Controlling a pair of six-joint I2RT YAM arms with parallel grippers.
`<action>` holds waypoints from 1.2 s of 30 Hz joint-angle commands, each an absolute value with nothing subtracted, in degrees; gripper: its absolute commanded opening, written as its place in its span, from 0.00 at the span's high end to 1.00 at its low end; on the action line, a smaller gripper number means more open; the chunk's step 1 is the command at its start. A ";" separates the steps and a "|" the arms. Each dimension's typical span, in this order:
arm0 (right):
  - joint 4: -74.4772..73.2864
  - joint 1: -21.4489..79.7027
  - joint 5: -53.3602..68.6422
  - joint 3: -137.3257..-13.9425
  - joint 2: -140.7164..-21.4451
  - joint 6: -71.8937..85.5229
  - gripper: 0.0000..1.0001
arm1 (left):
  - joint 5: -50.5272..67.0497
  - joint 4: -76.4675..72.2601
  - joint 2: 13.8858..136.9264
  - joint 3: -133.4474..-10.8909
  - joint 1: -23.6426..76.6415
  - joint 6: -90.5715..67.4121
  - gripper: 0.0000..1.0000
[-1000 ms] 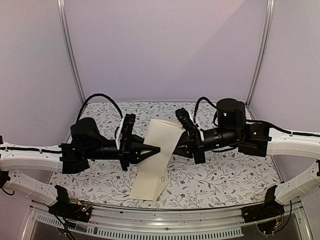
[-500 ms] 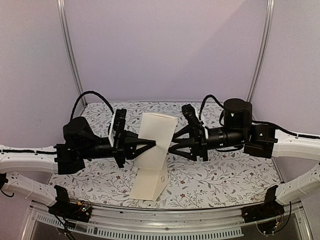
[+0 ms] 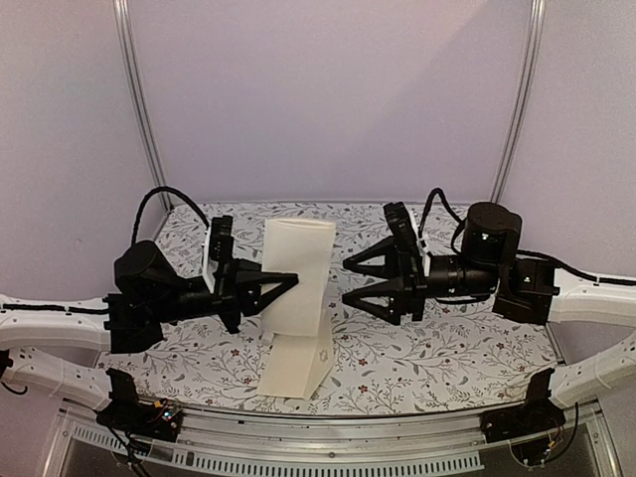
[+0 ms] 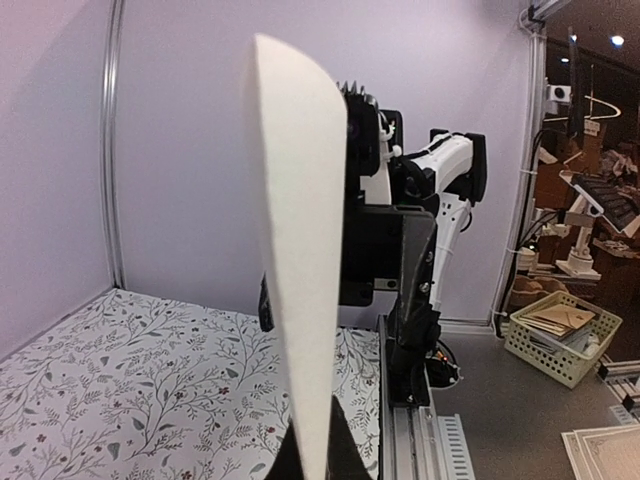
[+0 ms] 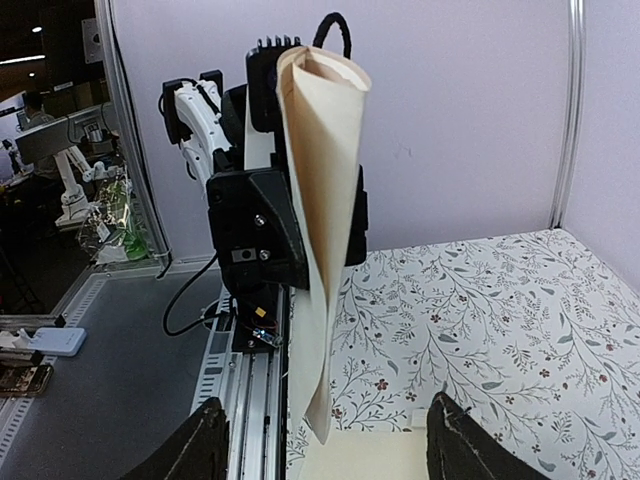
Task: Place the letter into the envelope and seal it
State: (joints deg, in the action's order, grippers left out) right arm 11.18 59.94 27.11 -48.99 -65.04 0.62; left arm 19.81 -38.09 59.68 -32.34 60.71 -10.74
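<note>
One envelope [image 3: 298, 248] pinched by left end effector [image 3: 290, 278], right end effector [image 3: 346, 282] apart

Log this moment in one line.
left gripper: shut on envelope | right gripper: open, apart from it | envelope: held up, lower end off table

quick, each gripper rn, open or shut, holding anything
Left gripper: shut, pinching the envelope upright.
Right gripper: open, holding nothing, just clear of the envelope.

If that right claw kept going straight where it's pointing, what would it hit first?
Probably the envelope, held upright by the left gripper; the open right gripper points straight at it.
</note>
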 commanded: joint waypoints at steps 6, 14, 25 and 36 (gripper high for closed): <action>27.62 60.59 33.07 -51.07 -75.35 6.45 0.31 | 15.96 -48.69 58.59 -27.86 61.23 -14.37 0.99; 35.31 61.11 35.24 -53.13 -81.93 10.32 0.58 | 13.26 -52.98 58.21 -25.66 61.10 -15.20 0.98; 38.94 61.16 35.32 -53.73 -84.94 12.91 0.90 | 11.21 -55.24 58.86 -24.70 61.13 -15.51 0.91; 31.70 61.08 35.86 -53.27 -82.65 10.54 1.00 | 19.05 -46.88 51.96 -25.42 59.73 -13.08 0.43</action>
